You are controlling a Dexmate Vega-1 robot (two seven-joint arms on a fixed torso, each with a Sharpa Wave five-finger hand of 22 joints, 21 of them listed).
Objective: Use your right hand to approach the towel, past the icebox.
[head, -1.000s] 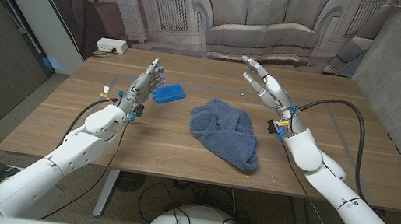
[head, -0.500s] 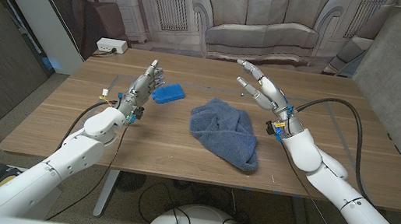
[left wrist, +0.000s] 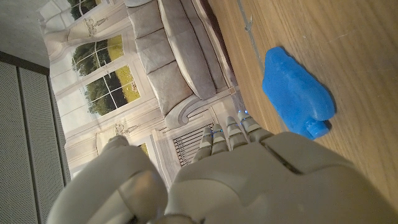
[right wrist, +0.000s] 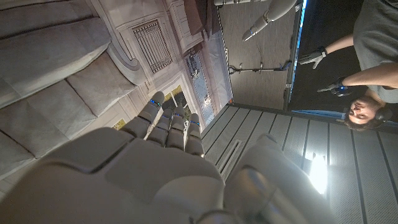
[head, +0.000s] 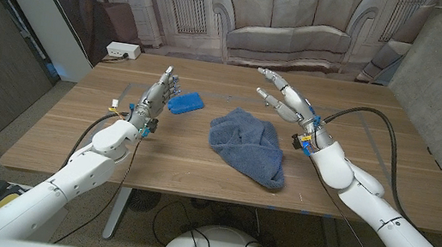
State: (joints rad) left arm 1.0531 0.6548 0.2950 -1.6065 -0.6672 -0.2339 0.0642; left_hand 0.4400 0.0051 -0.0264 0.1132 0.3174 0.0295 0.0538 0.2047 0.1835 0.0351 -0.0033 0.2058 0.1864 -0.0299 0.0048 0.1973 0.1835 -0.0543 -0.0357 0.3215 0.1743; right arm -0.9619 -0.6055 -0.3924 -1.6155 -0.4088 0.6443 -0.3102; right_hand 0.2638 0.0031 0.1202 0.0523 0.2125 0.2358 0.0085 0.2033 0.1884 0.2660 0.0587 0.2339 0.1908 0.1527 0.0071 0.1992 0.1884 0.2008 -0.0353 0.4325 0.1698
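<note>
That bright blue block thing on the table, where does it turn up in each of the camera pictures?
Head view: the blue icebox lies on the table left of the towel, just beyond the left hand.
Left wrist view: the icebox lies on the wood past the left hand.
Right wrist view: not in it.
Shared landmark: the grey sofa backdrop.
</note>
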